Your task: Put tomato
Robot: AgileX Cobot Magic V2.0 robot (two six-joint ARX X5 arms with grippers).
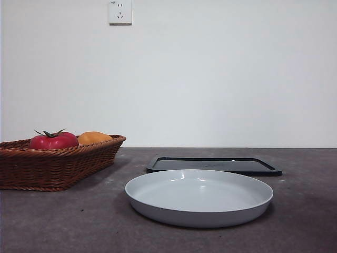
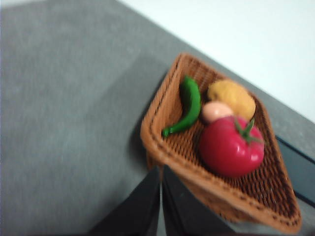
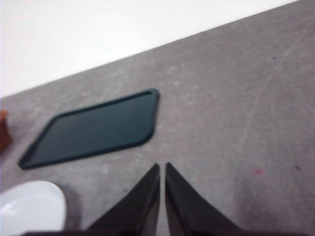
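Nearest in the front view lies the shallow white round plate [image 1: 199, 197], bare; behind it a flat dark rectangular tray [image 1: 213, 165]. The glossy red tomato [image 2: 231, 146] sits in the brown wicker basket [image 2: 162, 147], touching the pale peach fruit [image 2: 215, 111], near the orange fruit [image 2: 232, 97] and green pepper [image 2: 187, 105]. The left gripper [image 2: 161, 196] hangs short of the basket's near rim, jaws clenched on nothing; the right gripper [image 3: 162, 191] waits likewise. Recommendation: open wide, descend clear of the stem, grip the flanks.
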